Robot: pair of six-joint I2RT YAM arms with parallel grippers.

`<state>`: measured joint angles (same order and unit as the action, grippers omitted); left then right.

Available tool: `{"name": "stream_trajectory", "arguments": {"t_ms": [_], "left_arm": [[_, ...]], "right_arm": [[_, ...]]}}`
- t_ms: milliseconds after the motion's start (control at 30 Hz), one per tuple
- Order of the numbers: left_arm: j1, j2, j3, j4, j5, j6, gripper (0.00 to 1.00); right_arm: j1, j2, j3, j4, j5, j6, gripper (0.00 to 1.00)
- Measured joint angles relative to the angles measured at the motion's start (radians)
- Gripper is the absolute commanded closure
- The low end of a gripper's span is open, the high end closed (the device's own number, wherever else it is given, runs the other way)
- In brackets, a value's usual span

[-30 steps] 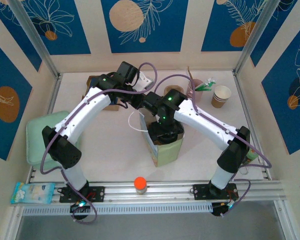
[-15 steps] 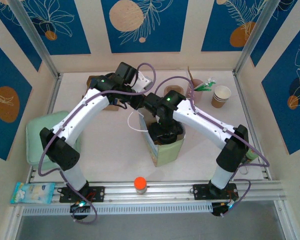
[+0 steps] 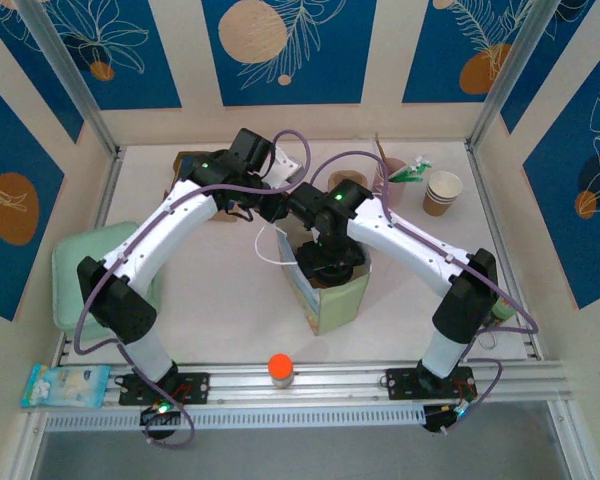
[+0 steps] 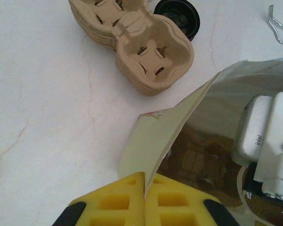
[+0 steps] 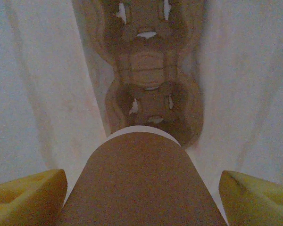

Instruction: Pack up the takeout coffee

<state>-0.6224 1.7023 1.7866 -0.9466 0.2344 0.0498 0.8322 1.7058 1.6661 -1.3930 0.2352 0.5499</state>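
Observation:
A pale green paper bag (image 3: 342,300) stands open in the middle of the table. My left gripper (image 3: 278,208) is at its back left corner, yellow pads (image 4: 118,202) shut on the bag's rim flap (image 4: 165,136). My right gripper (image 3: 329,262) reaches down into the bag's mouth, shut on a brown paper coffee cup (image 5: 141,188) that fills the gap between its fingers (image 5: 28,193). Below the cup, a brown pulp cup carrier (image 5: 148,70) lies on the bag's floor, between the white bag walls.
A stack of pulp carriers (image 4: 137,42) and a black lid (image 4: 177,19) lie behind the bag. Another paper cup (image 3: 442,192) stands at the back right. A green pad (image 3: 75,280) lies far left, an orange-capped bottle (image 3: 280,368) by the front rail.
My right gripper has shifted slightly toward the back inside the bag's mouth with the cup. The left gripper keeps its hold on the rim.

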Motion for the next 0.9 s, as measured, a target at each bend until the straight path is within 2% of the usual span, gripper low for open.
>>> {"name": "stream_trajectory", "arguments": {"t_ms": [900], "left_arm": [[0.000,-0.015,-0.019,0.008,0.000,0.000,0.93]], "right_arm": [[-0.045,0.017,-0.046,0.084,-0.005,-0.027,0.66]]}}
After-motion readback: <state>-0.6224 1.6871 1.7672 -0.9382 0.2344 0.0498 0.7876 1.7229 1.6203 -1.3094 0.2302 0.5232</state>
